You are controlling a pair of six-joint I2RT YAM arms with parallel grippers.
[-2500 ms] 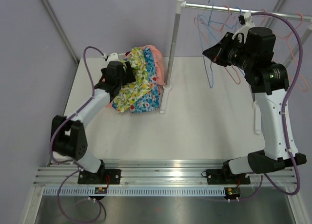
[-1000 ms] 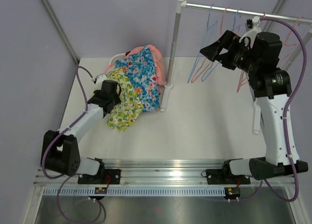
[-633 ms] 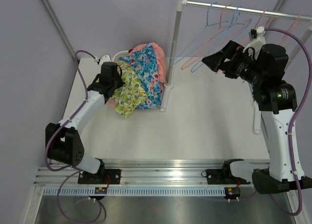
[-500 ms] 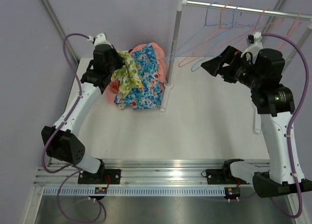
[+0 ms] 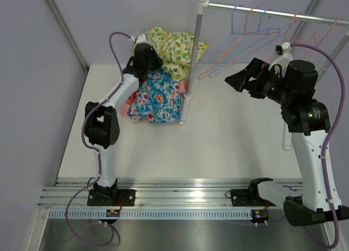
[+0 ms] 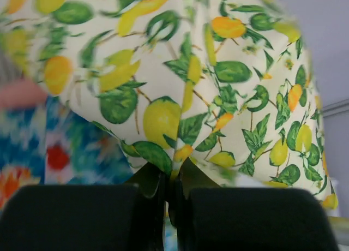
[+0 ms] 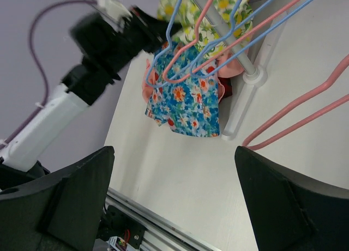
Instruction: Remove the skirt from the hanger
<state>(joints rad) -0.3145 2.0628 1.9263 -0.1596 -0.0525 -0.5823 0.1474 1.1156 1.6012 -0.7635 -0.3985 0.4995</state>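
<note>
Two arms of mine are reaching over the white table (image 5: 229, 147). At 12 o'clock the rack (image 5: 194, 49) is standing, wire hangers (image 5: 256, 34) dangling from its rail. At 11 o'clock the lemon-print skirt (image 5: 174, 43) is hanging above the blue floral garment (image 5: 158, 98), and my left gripper (image 6: 170, 188) is pinching it tight. My right gripper (image 7: 174, 174) is hovering at 1 o'clock, fingers spread wide.

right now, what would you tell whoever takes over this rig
Left hand: shut on the lemon-print skirt, held up in the air beside the rack post.
Right hand: open, holding nothing, by the bare hangers on the rail.
Blue floral skirt lies on the table, over a pink garment.
Done: the lemon-print skirt looks free of any hanger.
Left: probably set it on the pile and release.
</note>
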